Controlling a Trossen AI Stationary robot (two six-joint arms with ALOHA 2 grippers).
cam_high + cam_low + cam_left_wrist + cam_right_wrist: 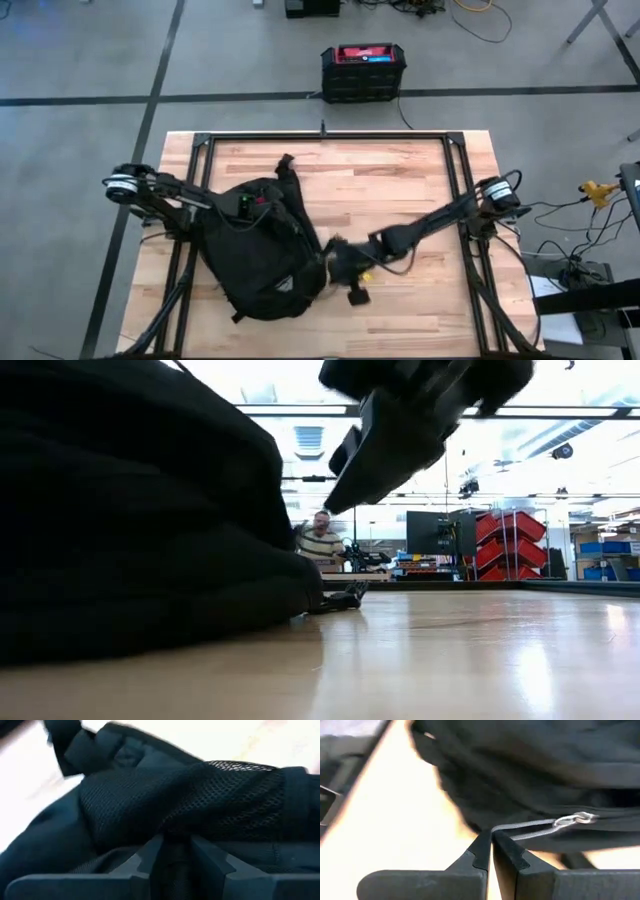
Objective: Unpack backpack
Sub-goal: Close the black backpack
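The black backpack (262, 250) lies flat on the left half of the wooden table and fills the left of the low view (130, 520). My left gripper (240, 205) is over the pack's far left part, shut on its black fabric (172, 862) below a mesh panel (210, 795). My right gripper (332, 258) is at the pack's right edge, shut on a grey zip-pull cord (525, 827) that ends in a metal ring (575, 818). A strap (285, 165) trails from the pack toward the far edge. My left gripper pinches a ridge of the backpack's black fabric (172, 870) between its two fingers, just below the mesh panel; how many layers does not show. The pack rests on the table. My right gripper pinches the free end of the grey zip-pull cord (496, 829) between its fingertips. The fingers come from the table's right side. The cord runs straight from them to the ring on the pack.
A black metal frame (330, 136) borders the tabletop. The right half of the wood (400, 190) is bare. A black-and-red box (362, 70) stands on the floor beyond the far edge. A seated person (320, 542) shows far off in the room.
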